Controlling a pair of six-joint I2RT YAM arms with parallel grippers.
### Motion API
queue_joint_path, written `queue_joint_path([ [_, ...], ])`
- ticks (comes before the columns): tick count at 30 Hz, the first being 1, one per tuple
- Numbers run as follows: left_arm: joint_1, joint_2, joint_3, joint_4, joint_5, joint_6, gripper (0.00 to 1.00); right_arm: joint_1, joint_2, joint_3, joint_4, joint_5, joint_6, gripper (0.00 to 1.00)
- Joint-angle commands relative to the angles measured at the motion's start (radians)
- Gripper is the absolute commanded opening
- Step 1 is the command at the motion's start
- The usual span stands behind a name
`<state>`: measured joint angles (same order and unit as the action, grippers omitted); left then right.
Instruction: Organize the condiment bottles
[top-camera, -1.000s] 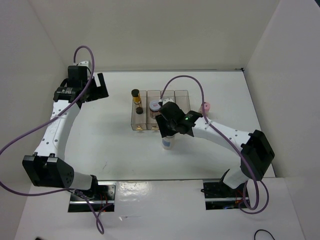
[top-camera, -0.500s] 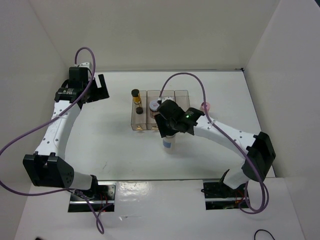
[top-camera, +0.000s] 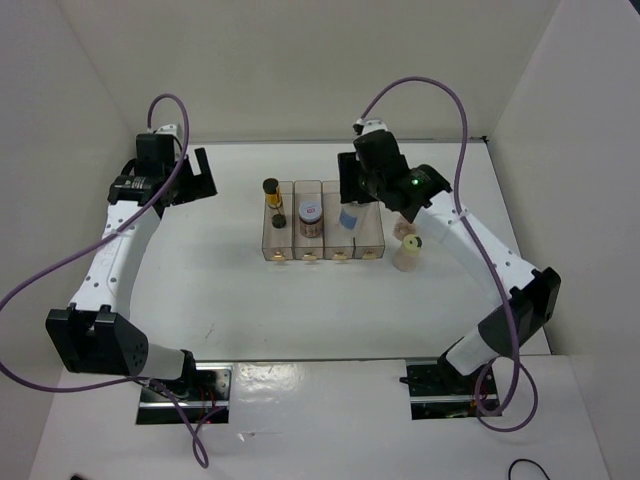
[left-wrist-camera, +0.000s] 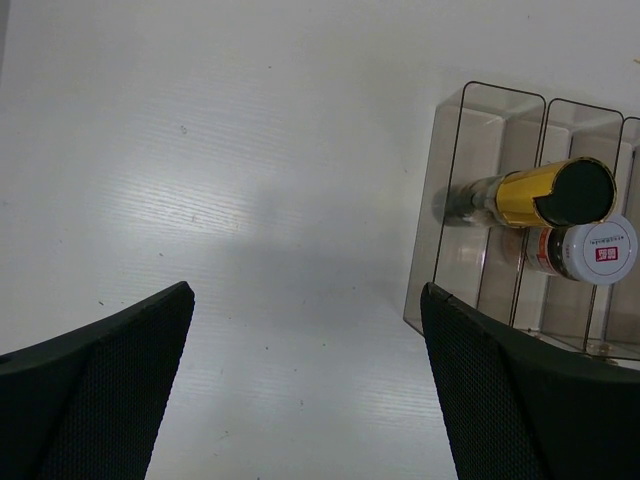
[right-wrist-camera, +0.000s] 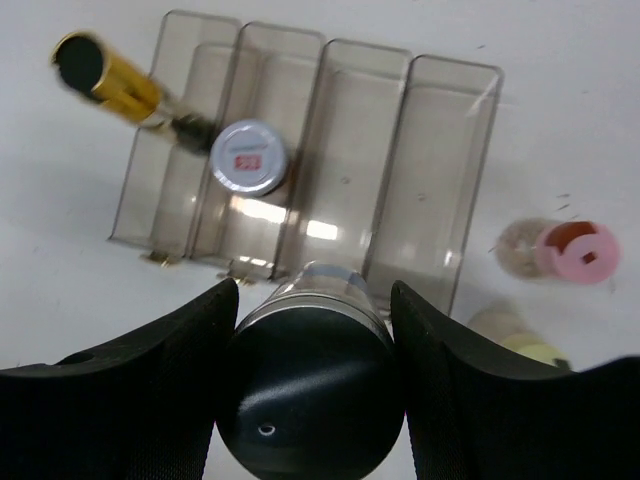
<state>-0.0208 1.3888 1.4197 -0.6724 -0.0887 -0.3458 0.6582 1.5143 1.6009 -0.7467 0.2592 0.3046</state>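
My right gripper is shut on the black-lidded clear jar and holds it over the third slot of the clear tray. In the right wrist view the jar sits between both fingers, above the tray's near edge. The black-capped amber bottle stands in the first slot and the lilac-lidded brown jar in the second. The pink-capped bottle and the cream yellow-capped bottle stand on the table right of the tray. My left gripper is open and empty, far left of the tray.
White walls close in the table at the back and on both sides. The tray's fourth slot holds nothing. In the left wrist view the tray with the amber bottle and the lilac-lidded jar lies to the right.
My right gripper has carried the black-lidded jar from the table in front of the tray up and back to above the tray's third slot. The left arm has not moved.
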Motion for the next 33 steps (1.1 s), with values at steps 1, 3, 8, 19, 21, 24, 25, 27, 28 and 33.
queue_joint_path([
  [1,0.007,-0.004,-0.002,0.033,0.01,-0.001,1.0,-0.067,0.033,0.096,0.072,0.02,-0.047,0.19],
  [3,0.007,-0.004,-0.002,0.042,0.02,-0.001,1.0,-0.098,0.058,0.108,0.099,0.009,-0.056,0.19],
  [8,0.007,0.027,-0.002,0.042,0.02,-0.001,1.0,-0.111,0.135,0.129,0.15,0.009,-0.065,0.19],
  [19,0.016,0.046,0.007,0.051,0.029,0.008,1.0,-0.111,0.264,0.159,0.222,0.018,-0.045,0.18],
  [21,0.016,0.055,0.007,0.051,0.029,0.008,1.0,-0.111,0.28,0.169,0.222,0.018,-0.045,0.18],
  [24,0.016,0.064,0.007,0.051,0.029,0.008,1.0,-0.111,0.305,0.169,0.243,0.018,-0.045,0.18],
  [25,0.016,0.064,0.007,0.051,0.029,0.017,1.0,-0.111,0.305,0.169,0.244,0.009,-0.045,0.18],
  [27,0.016,0.073,0.007,0.051,0.038,0.018,1.0,-0.111,0.328,0.169,0.262,0.0,-0.035,0.18],
  [28,0.016,0.073,0.007,0.051,0.038,0.018,1.0,-0.111,0.328,0.169,0.262,0.0,-0.035,0.18],
  [33,0.016,0.082,0.007,0.06,0.038,0.018,1.0,-0.111,0.363,0.169,0.262,-0.009,-0.035,0.18],
])
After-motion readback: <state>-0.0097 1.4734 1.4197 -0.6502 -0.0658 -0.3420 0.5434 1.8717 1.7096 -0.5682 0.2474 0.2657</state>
